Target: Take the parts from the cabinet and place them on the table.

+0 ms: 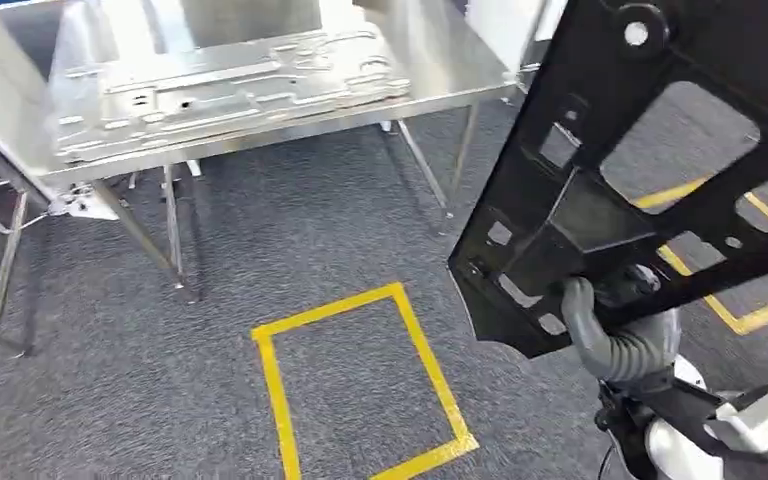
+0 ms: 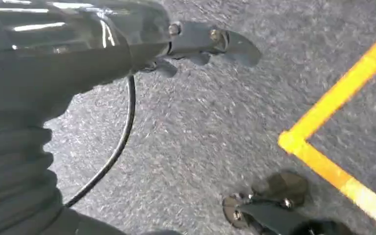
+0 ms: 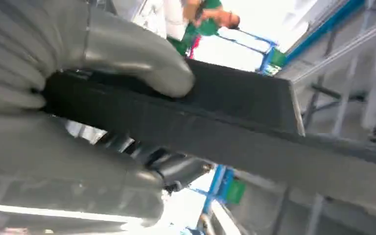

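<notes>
A large black panel [image 1: 570, 215] with several cut-outs is held up at the right of the head view. My right hand [image 1: 592, 312] grips it at its lower edge. In the right wrist view the thick grey thumb [image 3: 127, 54] presses on the black panel's [image 3: 235, 132] edge, with darker fingers underneath. A shiny metal table [image 1: 450, 65] stands ahead at the upper left, with a silver stamped sheet part [image 1: 240, 80] lying flat on it. My left hand [image 2: 196, 46] hangs over the grey carpet with its fingers stretched out and nothing in it.
The table's thin legs [image 1: 170, 230] reach down to the carpet. A yellow tape rectangle [image 1: 360, 390] marks the floor in front of me, and more tape lines [image 1: 720, 300] lie to the right behind the panel. A person in green [image 3: 205, 19] is in the background.
</notes>
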`<state>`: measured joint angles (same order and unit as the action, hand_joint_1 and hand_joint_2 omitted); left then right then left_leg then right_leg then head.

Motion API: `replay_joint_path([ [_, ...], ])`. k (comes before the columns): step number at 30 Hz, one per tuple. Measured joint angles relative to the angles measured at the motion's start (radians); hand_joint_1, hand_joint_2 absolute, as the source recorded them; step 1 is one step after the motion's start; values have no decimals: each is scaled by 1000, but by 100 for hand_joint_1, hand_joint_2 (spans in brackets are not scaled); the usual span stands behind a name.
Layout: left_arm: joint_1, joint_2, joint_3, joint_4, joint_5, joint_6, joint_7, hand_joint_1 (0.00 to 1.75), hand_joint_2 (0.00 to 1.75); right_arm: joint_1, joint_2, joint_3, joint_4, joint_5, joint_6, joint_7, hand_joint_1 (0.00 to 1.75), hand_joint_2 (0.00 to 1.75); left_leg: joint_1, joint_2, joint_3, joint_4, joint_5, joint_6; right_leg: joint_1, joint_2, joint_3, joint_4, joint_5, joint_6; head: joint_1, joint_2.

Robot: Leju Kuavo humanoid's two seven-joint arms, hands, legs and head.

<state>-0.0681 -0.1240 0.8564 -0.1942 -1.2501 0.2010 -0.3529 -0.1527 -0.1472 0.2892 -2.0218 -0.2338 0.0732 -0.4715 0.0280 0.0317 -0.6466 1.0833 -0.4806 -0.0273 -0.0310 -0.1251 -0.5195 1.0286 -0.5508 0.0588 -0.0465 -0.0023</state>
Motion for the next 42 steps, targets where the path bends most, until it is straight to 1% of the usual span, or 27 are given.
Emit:
replay_joint_path([
  [1,0,0,0,0,0,0,0,0,175,-1,1,0,0,0,0,0,175,175,1,-12,0,-1,2,7,-3,60,-7,24,-27,-1,4,0],
  [2,-1,0,0,0,0,0,0,0,175,0,1,0,0,0,0,-2,175,175,1,-22,-2,-2,4,13,-3,89,-32,82,-64,-3,8,0],
  [4,-4,0,0,0,0,0,2,0,175,2,0,-2,0,0,0,-1,175,175,-3,-51,-5,-2,5,19,4,111,-114,251,-133,-5,23,0],
  [5,-4,0,0,0,0,0,3,0,175,4,0,-1,0,0,0,0,175,175,-5,-65,-5,-2,6,21,5,112,-139,297,-138,-6,27,0],
  [6,-2,0,0,0,0,0,7,0,175,6,0,-1,0,0,0,0,175,175,-7,-79,-5,-2,7,22,6,115,-145,300,-125,-9,28,0],
  [7,0,0,0,0,0,0,11,0,175,5,0,-1,0,0,0,0,175,175,-7,-94,-5,-1,8,23,8,117,-131,261,-89,-13,29,0],
  [8,0,0,0,0,0,0,14,0,175,5,0,-1,0,0,0,0,175,175,-7,-109,-4,-1,9,22,9,125,-99,187,-42,-17,31,0],
  [9,0,0,0,0,0,0,14,0,175,5,0,-1,0,0,0,0,175,175,-6,-123,-3,-1,10,20,9,147,-62,105,3,-20,34,0],
  [10,-1,0,0,0,0,0,14,0,175,5,0,-1,0,0,1,0,175,175,-3,-134,-5,-2,13,15,7,205,-35,45,11,-25,35,0],
  [11,-2,0,0,0,1,0,15,0,175,7,1,-2,0,0,1,0,175,175,-9,-149,-11,2,16,10,8,210,-30,24,9,-24,35,0],
  [14,6,0,0,0,2,0,17,0,175,6,1,-1,0,0,2,0,175,175,-4,-173,-19,-15,34,-12,15,189,-30,19,5,-27,35,0],
  [15,10,0,0,0,3,0,17,0,175,4,2,0,0,-1,4,-1,175,175,-5,-183,-21,-16,38,-18,3,178,-27,11,12,-36,35,0],
  [16,12,2,0,0,3,0,17,0,175,2,3,0,0,-7,5,-3,175,175,-6,-140,-23,-4,24,-18,-5,165,-25,9,16,-41,34,0],
  [17,12,2,0,0,3,0,17,0,175,4,6,0,0,-15,7,-6,175,175,-13,-92,-38,33,-6,-18,-3,159,-26,9,17,-47,24,0],
  [18,10,2,0,0,3,-1,18,0,175,5,8,-1,0,-24,7,-10,175,175,-13,-64,-66,104,-48,-20,0,149,-26,9,18,-53,15,0],
  [20,8,2,0,0,3,-1,18,0,175,9,12,-1,0,-35,8,-11,175,175,-11,-48,-126,258,-113,-22,2,132,-27,9,18,-53,12,0],
  [21,9,2,0,0,6,-2,23,0,175,12,14,-1,0,-38,8,-12,175,175,-9,-44,-134,291,-117,-24,1,126,-26,9,18,-53,8,0],
  [22,10,2,1,0,7,-2,24,0,175,14,14,-1,0,-40,9,-13,175,175,-5,-42,-119,274,-103,-27,-1,121,-26,9,18,-53,5,0],
  [23,10,4,1,0,10,-2,25,0,175,17,15,-1,0,-42,9,-13,175,175,-1,-40,-82,210,-71,-29,-4,118,-25,10,17,-51,0,0],
  [25,10,6,1,0,12,-3,25,0,175,19,17,-3,0,-45,9,-14,175,175,10,-30,22,22,1,-35,-6,115,-21,13,11,-40,-8,0],
  [26,9,6,1,0,12,-5,26,0,175,19,17,-4,-1,-45,9,-14,175,175,5,-26,33,-1,-20,-41,1,115,-24,17,7,-32,-17,0],
  [27,8,6,2,0,13,-5,26,0,175,21,17,-6,-2,-46,9,-14,175,175,6,-29,28,-4,-17,-30,5,115,-28,19,9,-27,-19,0],
  [28,9,6,2,0,14,-6,27,0,175,22,18,-7,-6,-46,10,-15,175,175,5,-30,26,-6,-15,-27,3,115,-25,10,13,-21,-8,0],
  [30,12,6,2,0,14,-6,31,0,175,25,19,-10,-8,-48,10,-16,175,175,7,-33,26,-9,-13,-26,4,115,-23,7,13,-36,1,0],
  [34,12,7,10,0,14,-6,31,0,175,26,20,-13,-16,-48,10,-19,175,175,2,-37,26,-9,-14,-22,3,115,-15,-7,20,-36,18,0],
  [37,12,7,13,0,14,-6,31,0,175,28,21,-16,-19,-48,10,-20,175,175,0,-36,26,-8,-14,-16,2,115,-15,-10,23,-30,24,0],
  [42,12,8,15,0,14,-9,30,0,175,32,23,-17,-23,-48,10,-20,175,175,-1,-36,26,-8,-12,-13,3,115,-16,-11,24,-11,24,0],
])
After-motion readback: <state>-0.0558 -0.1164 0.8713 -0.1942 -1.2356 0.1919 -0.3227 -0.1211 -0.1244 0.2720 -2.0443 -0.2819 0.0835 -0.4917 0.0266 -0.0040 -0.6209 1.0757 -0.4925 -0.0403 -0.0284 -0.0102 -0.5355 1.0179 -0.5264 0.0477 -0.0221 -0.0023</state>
